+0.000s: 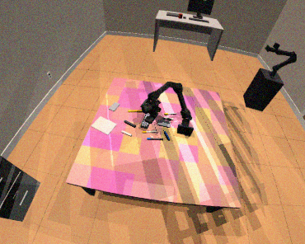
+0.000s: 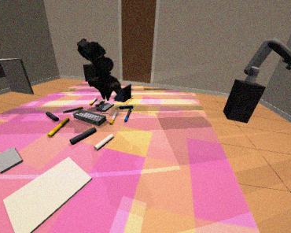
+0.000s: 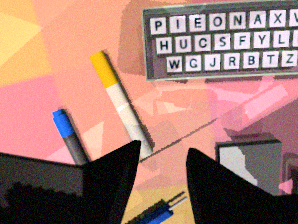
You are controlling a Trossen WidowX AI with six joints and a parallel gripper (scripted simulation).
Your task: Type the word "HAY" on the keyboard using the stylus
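The black parallel-jaw gripper (image 1: 152, 112) (image 2: 106, 98) (image 3: 163, 151) hangs over the pink, orange and yellow patchwork-topped table (image 1: 151, 173) (image 2: 167, 205), its two fingers parted by a modest gap with nothing held between them. In the wrist view the dark rectangular keyboard with white lettered keys (image 1: 145, 121) (image 2: 90, 117) (image 3: 223, 42) lies beyond the fingertips, while a white marker with a yellow end (image 1: 149, 132) (image 2: 113, 117) (image 3: 120, 102) lies beside it (a blue-ended dark pen (image 1: 166, 135) (image 2: 127, 115) (image 3: 69, 135) rests farther left there); which slim piece is the stylus, I cannot tell.
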